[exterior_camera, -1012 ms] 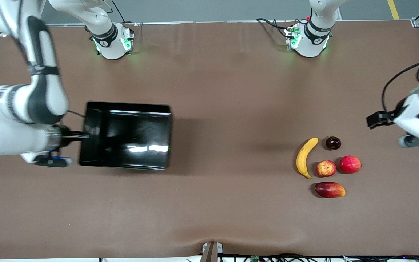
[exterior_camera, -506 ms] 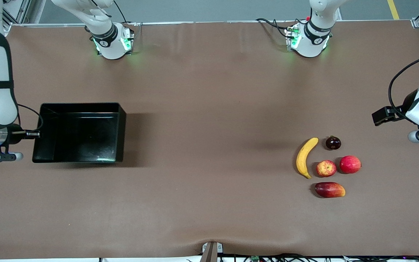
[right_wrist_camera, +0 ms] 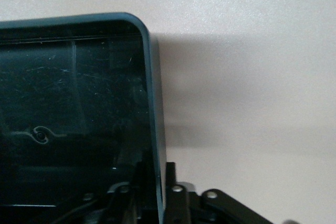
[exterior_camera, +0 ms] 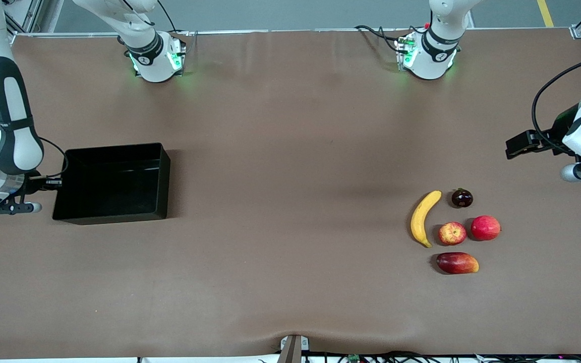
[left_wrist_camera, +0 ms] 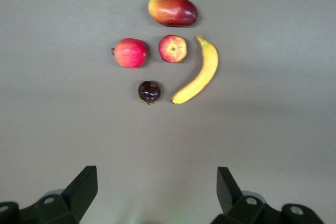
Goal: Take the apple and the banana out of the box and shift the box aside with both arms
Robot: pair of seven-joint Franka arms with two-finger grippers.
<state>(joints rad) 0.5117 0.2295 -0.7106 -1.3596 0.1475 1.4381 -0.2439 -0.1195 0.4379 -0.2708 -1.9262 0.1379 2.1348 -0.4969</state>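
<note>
The black box sits low at the right arm's end of the table. My right gripper is opening around its end wall. The right wrist view shows the fingers on either side of the box's wall. The yellow banana and the mottled apple lie side by side toward the left arm's end. They also show in the left wrist view, banana and apple. My left gripper hangs open and empty in the air over the table near the fruits; it also shows in the left wrist view.
A plain red fruit lies beside the apple. A dark-red-and-yellow mango lies nearer the front camera than the apple. A small dark round fruit lies beside the banana's tip. The brown table stretches between box and fruits.
The right gripper has carried the box from a raised, tilted pose over the table toward the right arm's end and down low. The left gripper has shifted slightly.
</note>
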